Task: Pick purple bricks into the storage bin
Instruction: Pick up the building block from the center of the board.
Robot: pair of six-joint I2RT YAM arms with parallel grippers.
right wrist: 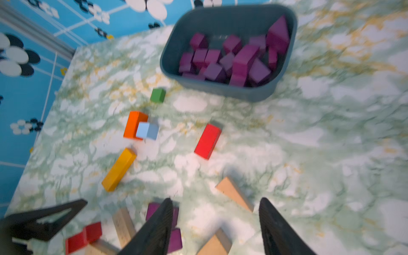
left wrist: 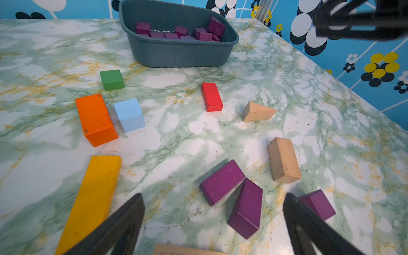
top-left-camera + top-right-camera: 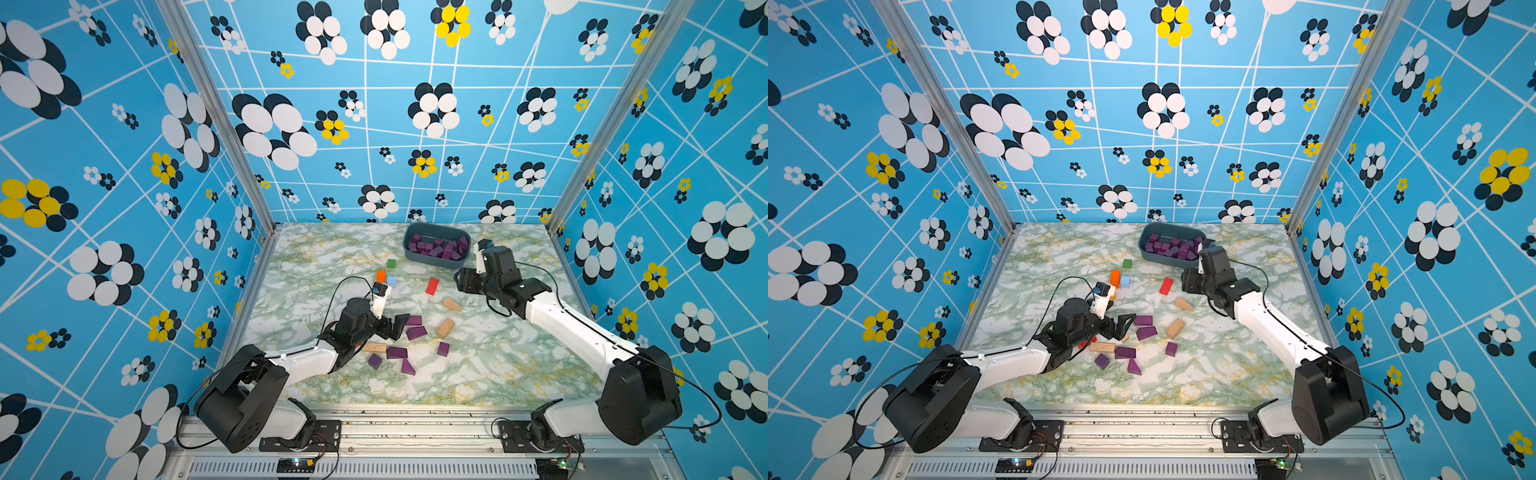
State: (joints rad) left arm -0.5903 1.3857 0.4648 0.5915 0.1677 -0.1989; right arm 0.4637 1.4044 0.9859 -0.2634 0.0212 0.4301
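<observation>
Ahead of the spread left fingers (image 2: 123, 220), two purple bricks (image 2: 221, 182) form a V; right fingers (image 1: 159, 225) seemingly apart

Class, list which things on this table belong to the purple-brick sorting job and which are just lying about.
Belong to the job: purple bricks, storage bin.
Lying about: tan blocks, red block, orange block, green block, light blue cube, yellow bar.
</observation>
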